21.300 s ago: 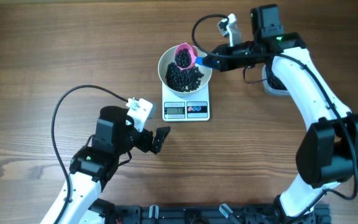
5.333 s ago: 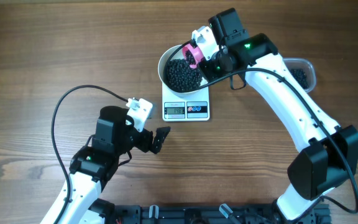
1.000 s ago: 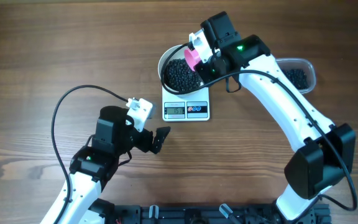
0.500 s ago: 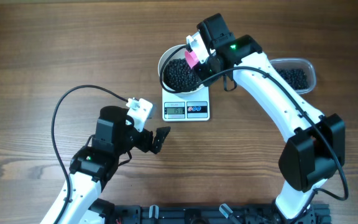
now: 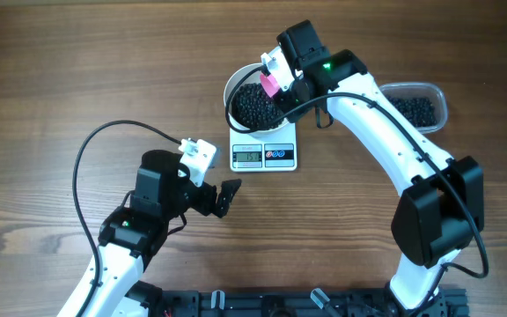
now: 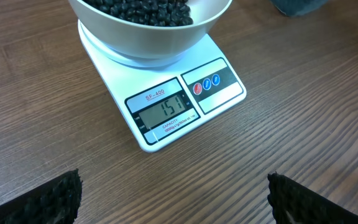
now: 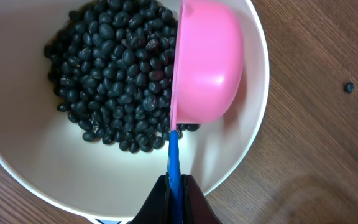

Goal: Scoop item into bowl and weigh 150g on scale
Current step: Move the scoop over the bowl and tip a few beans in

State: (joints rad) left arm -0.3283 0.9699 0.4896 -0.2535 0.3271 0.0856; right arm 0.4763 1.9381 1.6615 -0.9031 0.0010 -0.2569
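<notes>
Beside your bowl (image 7: 17,155): clear tub (image 5: 444,101), stray bean (image 7: 349,87) on desk (image 7: 316,155) | scoop (image 7: 207,68) on edge over beans (image 7: 114,74), blue handle (image 7: 173,155) running into clenched right tool (image 7: 174,186) | left tool (image 5: 224,197) released

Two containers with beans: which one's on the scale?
The round white bowl, under the pink scoop, sits on the scale. The clear tub rests directly on the table, farther right.

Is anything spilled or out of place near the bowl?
Yes. One bean lies alone on the table, apart from the bowl, in the right wrist view. It looks spilled; the other beans sit inside the bowl.
</notes>
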